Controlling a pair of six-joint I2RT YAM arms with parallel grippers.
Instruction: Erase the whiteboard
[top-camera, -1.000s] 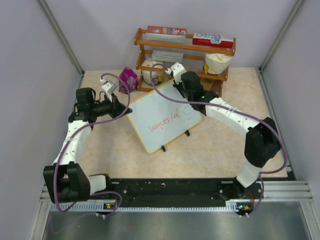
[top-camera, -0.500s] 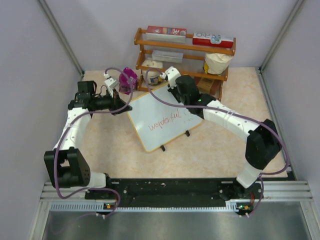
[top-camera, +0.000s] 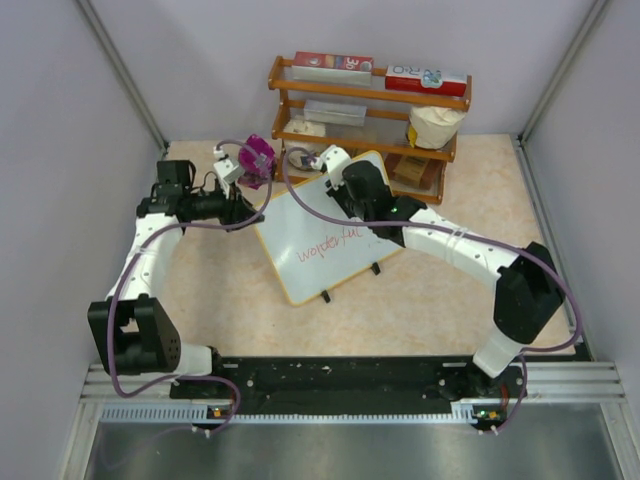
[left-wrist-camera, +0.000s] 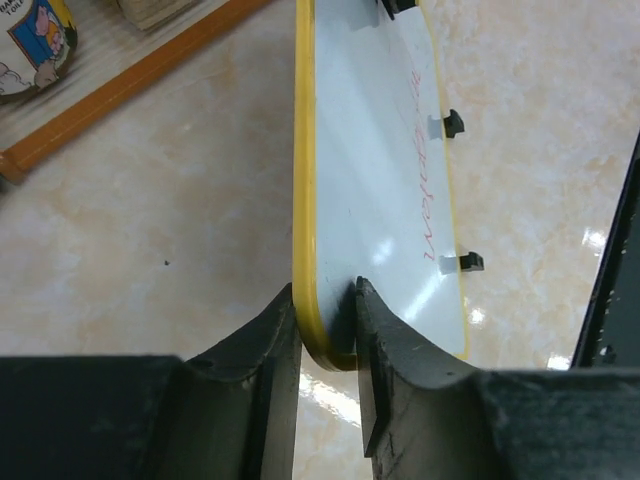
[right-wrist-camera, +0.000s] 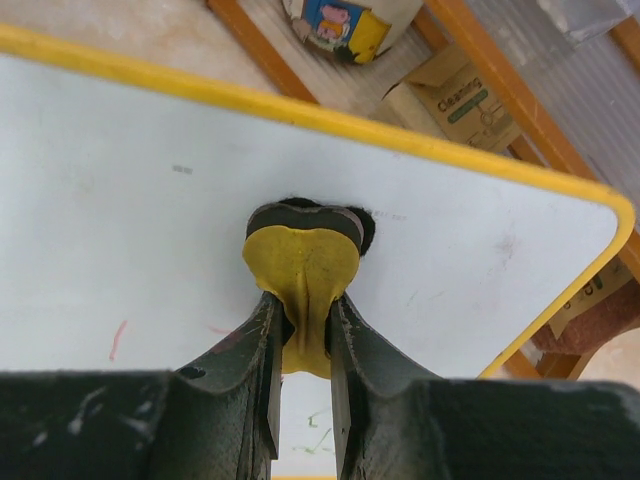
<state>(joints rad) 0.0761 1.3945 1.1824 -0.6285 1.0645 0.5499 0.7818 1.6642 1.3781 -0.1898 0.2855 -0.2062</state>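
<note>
The whiteboard (top-camera: 322, 238), white with a yellow frame and two black feet, lies tilted on the table with red writing (top-camera: 328, 244) on it. My left gripper (top-camera: 244, 212) is slightly open around its left corner; the left wrist view shows the fingers (left-wrist-camera: 275, 335) loosely around the yellow rim of the whiteboard (left-wrist-camera: 370, 150). My right gripper (top-camera: 337, 180) is over the board's far part, shut on a yellow eraser (right-wrist-camera: 303, 262). The eraser's dark pad is pressed on the whiteboard (right-wrist-camera: 130, 200), which has faint red and green marks nearby.
A wooden shelf (top-camera: 365, 95) stands just behind the board with boxes, a cartoon cup (right-wrist-camera: 340, 20), a "Cleaning" box (right-wrist-camera: 450, 95) and a white bag (top-camera: 435, 125). A purple packet (top-camera: 256, 155) sits by the left arm. Grey walls close in both sides.
My right gripper has slid the eraser leftward along the board's far part. My left gripper has shifted slightly and opened a little at the corner. The board has moved a little.
</note>
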